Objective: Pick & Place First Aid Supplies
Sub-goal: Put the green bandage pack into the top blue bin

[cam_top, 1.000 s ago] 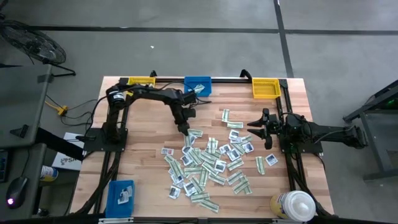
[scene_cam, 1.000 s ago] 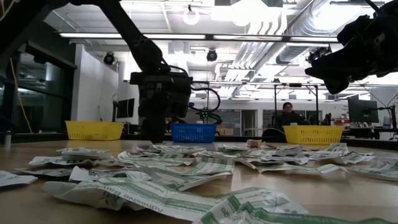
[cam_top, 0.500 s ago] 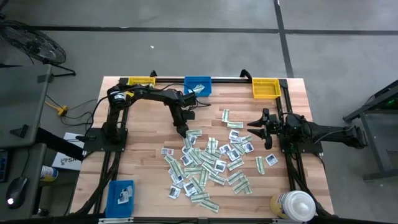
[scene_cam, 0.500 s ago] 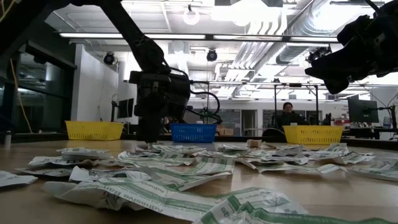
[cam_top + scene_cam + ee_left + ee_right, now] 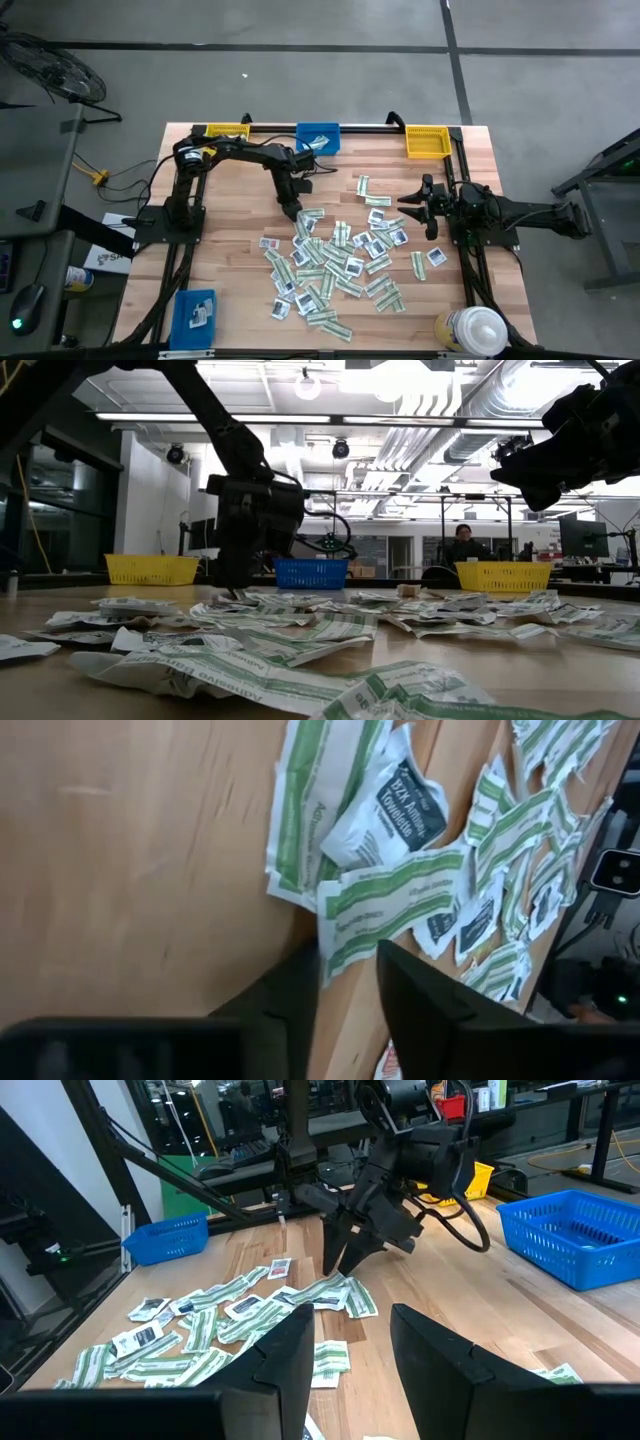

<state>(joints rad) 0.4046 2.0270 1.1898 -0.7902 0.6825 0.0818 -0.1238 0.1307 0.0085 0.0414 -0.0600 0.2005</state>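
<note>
left gripper (image 5: 293, 212) low at the 10 o'clock edge of the flat green-and-white and white paper packets (image 5: 335, 262) scattered mid-table.
only the left wrist view shows its fingers (image 5: 420, 1010) straddling a green-striped packet (image 5: 385, 905), narrower than a second ago. right gripper (image 5: 408, 205) waits at 3 o'clock, fingers apart.

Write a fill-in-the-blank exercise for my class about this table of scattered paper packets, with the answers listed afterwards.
1. The left claw is down at the edge of the pile, its fingers astride a narrow ____-and-white paper strip packet.
2. The right claw waits off to the pile's ____ side in the high view.
3. At the table's far edge, the blue plastic bin sits between two ____ plastic bins.

Answers: green; right; yellow
</note>
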